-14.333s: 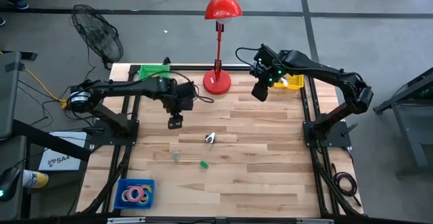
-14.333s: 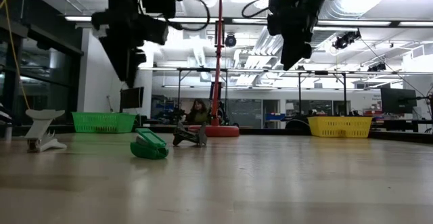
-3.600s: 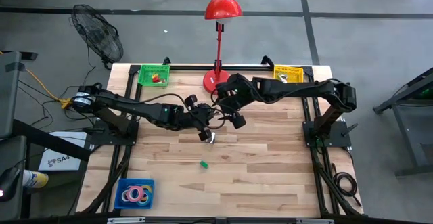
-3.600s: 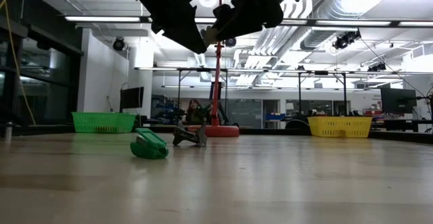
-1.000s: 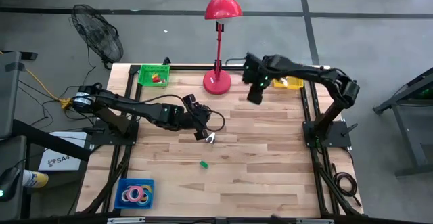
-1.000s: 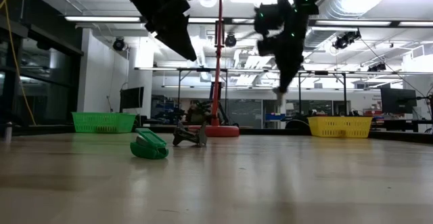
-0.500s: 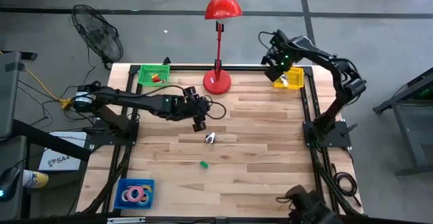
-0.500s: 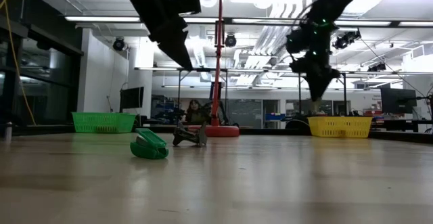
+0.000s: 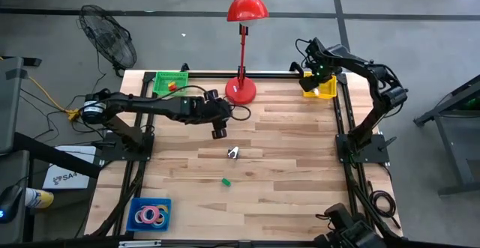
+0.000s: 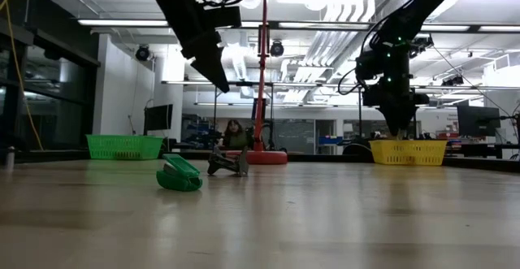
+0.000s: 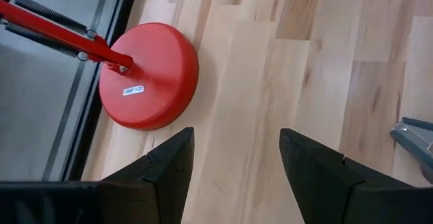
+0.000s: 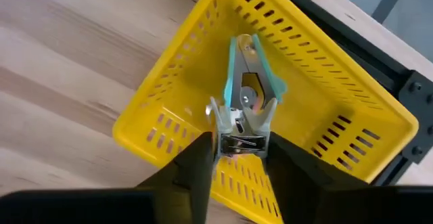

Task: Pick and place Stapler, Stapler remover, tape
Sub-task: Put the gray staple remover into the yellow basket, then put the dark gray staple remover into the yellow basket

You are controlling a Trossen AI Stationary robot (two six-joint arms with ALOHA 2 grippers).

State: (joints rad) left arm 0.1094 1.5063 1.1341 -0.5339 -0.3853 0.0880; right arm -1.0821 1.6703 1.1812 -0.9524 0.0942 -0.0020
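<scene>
The right end effector (image 12: 235,158) grasps a stapler remover (image 12: 238,137) above the yellow basket (image 12: 176,95).

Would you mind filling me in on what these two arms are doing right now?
The robot is sorting desk items into baskets. The right gripper is over the yellow basket, with a metal staple remover between its fingers and a teal one already inside. The left gripper, open and empty, hovers near the red lamp base. Another staple remover and a small green item remain on the table.
</scene>
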